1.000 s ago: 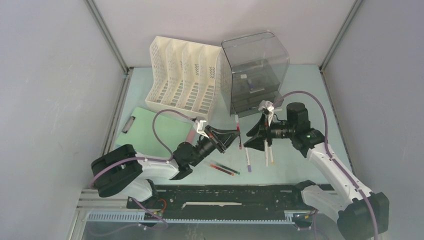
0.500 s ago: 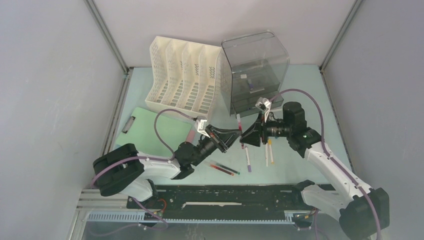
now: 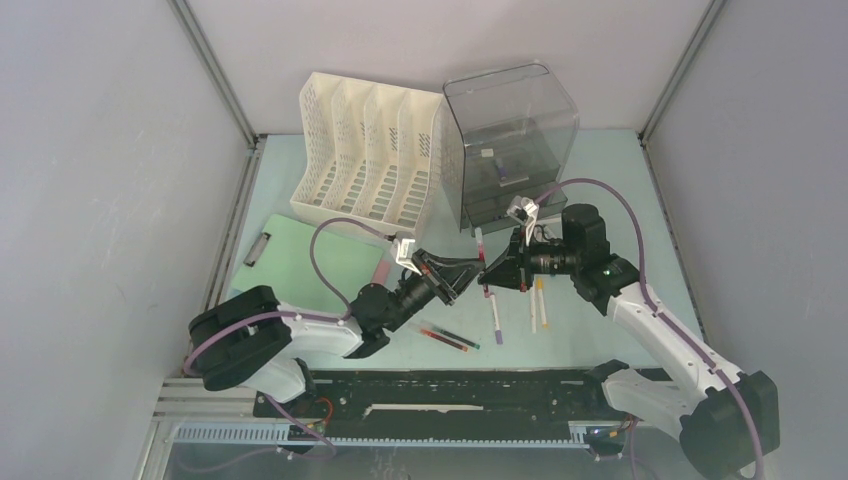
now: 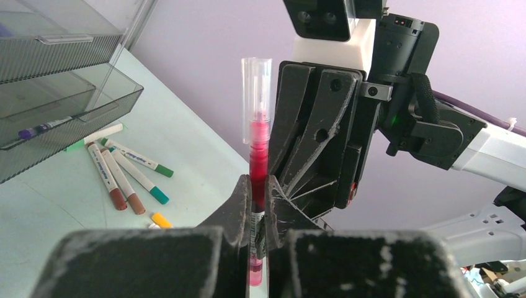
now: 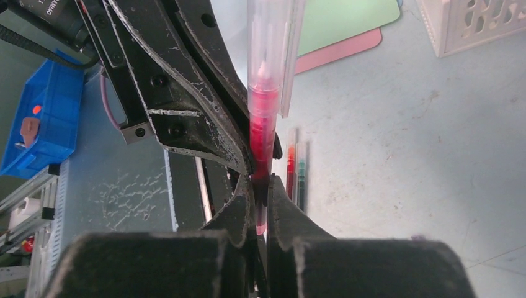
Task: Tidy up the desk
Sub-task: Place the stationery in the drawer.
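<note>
A red pen [image 3: 482,262] with a clear cap is held in the air between both arms, above the pale mint-green desk [image 3: 600,170]. My left gripper [image 3: 468,277] is shut on the pen [image 4: 258,149], with its jaws pinching the red part below the clear cap. My right gripper [image 3: 494,271] faces it from the right. It is shut on the same pen [image 5: 263,118] at the labelled barrel. In the left wrist view the left gripper [image 4: 258,187] nearly touches the right fingers [image 4: 310,136]. In the right wrist view the right gripper [image 5: 260,187] meets the left fingers [image 5: 186,93].
Loose markers [image 3: 497,318] and two thin pens [image 3: 450,338] lie on the desk below the grippers. A grey drawer unit [image 3: 510,140] with an open drawer [image 4: 74,99] stands at the back. Left of it are a white file rack [image 3: 365,150] and a green clipboard [image 3: 310,260].
My right gripper has moved slightly left and closed from partly open onto the red pen. The left gripper has kept its hold.
</note>
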### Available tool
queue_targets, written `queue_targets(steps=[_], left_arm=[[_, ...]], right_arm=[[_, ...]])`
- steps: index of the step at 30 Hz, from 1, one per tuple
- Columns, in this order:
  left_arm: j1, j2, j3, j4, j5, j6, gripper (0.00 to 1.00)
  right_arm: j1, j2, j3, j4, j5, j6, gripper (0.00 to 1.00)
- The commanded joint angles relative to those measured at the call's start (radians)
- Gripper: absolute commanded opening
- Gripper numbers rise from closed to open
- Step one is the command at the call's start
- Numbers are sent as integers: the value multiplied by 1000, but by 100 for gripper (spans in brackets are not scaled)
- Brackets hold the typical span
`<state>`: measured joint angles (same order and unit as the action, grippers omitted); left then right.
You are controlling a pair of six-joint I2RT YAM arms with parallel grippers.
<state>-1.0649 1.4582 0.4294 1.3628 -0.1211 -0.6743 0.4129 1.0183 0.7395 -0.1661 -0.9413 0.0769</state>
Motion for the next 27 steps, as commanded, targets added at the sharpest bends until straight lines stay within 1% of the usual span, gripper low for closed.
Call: queue_targets(steps=[1, 2, 4, 7, 14, 16, 17, 20, 23, 27], left_arm=[[-6, 5, 36, 37, 23, -6, 8], [-6, 4, 35, 36, 23, -4, 10], [-6, 0, 29, 37, 17, -4, 23], [-6, -11, 16, 37, 0, -3, 40], [-2, -53, -31, 37, -25, 22, 67], [0, -71, -49, 37, -29, 33, 77], [2, -81, -59, 37, -28, 40, 84], [10, -108, -85, 35, -3, 58, 98], [28, -125, -108, 34, 49, 62, 100], [89, -130, -129, 34, 190, 9, 100]], right_arm=[[10, -3, 3, 30, -7, -6, 0], [10, -4, 3, 30, -8, -8, 0], [11, -5, 3, 27, -8, -15, 0], [13, -8, 2, 24, -10, -28, 0], [12, -16, 3, 8, -14, -68, 0], [12, -17, 3, 3, -13, -75, 0], [12, -18, 3, -1, -15, -88, 0], [12, -25, 3, -14, -22, -127, 0], [6, -31, 3, -40, -42, -179, 0], [-18, -43, 20, -173, -111, -397, 0]])
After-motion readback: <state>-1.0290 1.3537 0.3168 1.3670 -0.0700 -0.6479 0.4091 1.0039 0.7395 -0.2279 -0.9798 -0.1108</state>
